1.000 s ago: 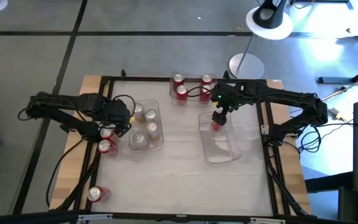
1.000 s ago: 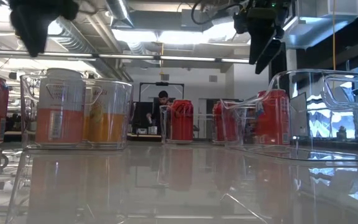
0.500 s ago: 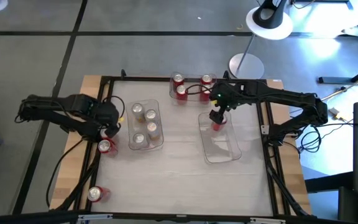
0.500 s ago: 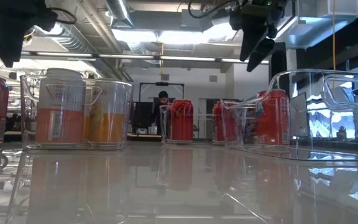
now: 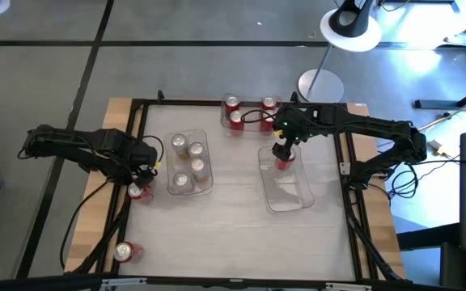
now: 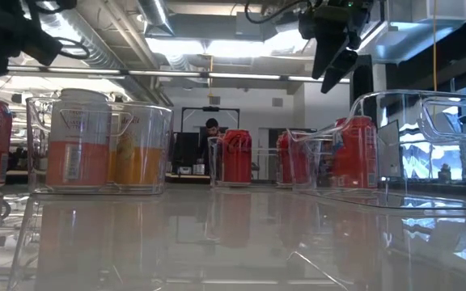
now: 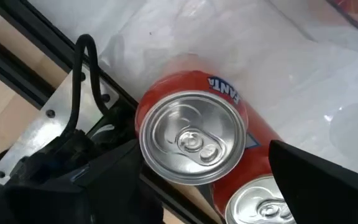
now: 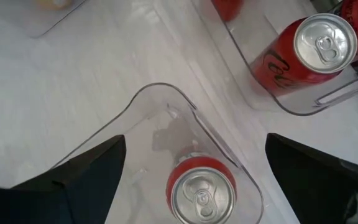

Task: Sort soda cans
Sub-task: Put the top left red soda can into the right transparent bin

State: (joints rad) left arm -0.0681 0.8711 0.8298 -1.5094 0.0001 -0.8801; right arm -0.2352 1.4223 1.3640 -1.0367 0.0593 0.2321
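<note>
My left gripper (image 5: 145, 166) is open and points down over an upright orange-red soda can (image 7: 191, 137) at the table's left edge. Its fingers stand either side of the can's top without touching. A second can (image 5: 138, 191) stands beside it. My right gripper (image 5: 283, 151) hangs open above a red can (image 8: 202, 190). That can stands on its base in the right clear bin (image 5: 291, 196). The left clear bin (image 5: 210, 187) holds several pale and orange cans (image 6: 87, 145).
A third clear bin (image 5: 249, 129) at the far edge holds red cans (image 5: 236, 120). One red can (image 5: 126, 251) is on the white table top at the near left, inside the black frame. A lamp base (image 5: 320, 84) stands beyond the far edge. The middle of the table is bare.
My left gripper has moved from beside the left bin toward the table's left edge and down, and now hangs over the cans there. It has stayed open. No can has moved.
</note>
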